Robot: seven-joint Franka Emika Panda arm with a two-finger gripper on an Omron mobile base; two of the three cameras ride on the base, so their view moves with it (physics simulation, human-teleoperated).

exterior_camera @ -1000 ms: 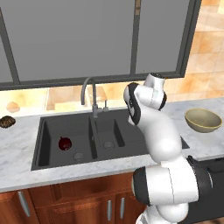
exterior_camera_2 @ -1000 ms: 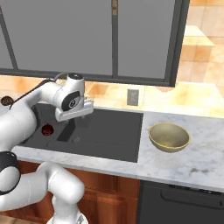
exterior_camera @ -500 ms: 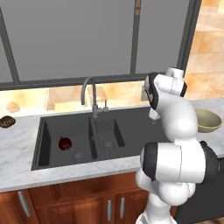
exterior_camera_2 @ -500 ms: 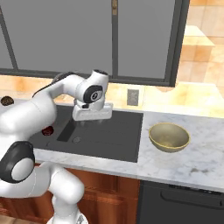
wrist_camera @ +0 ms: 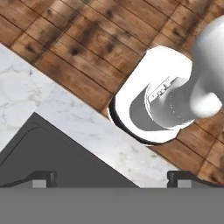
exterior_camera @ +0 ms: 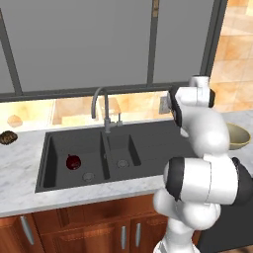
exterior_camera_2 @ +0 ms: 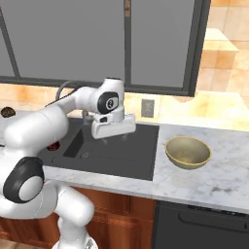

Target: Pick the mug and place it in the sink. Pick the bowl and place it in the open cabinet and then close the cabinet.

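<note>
Fingers (wrist_camera: 111,176) stand wide apart with nothing between them; I see only their two dark tips at the bottom of the hand view, one (wrist_camera: 41,177) at each side, over a corner of the sink (exterior_camera: 148,143) and a strip of marble desk (exterior_camera_2: 214,180). From the right base view I find the hand (exterior_camera_2: 113,127) hanging above the sink's flat drainboard, its fingertips too small to make out there. From the left base view the arm's own white links hide about half of the bowl (exterior_camera_2: 188,152), leaving me its right half at the right edge; the right base view gives it whole, upright on the desk, well apart from the sink. I find the mug (exterior_camera: 73,161) in the left basin, near the round drain, its handle not discernible; in the right base view the arm covers all but a dark red speck of it. One small dark brown (exterior_camera: 7,137) lump sits at the far left of the desk. Grey panels (exterior_camera: 89,44) overhead are cut off by the top edge, so I cannot tell what they belong to. Tan tile lines the wall; wood drawers sit below.
</note>
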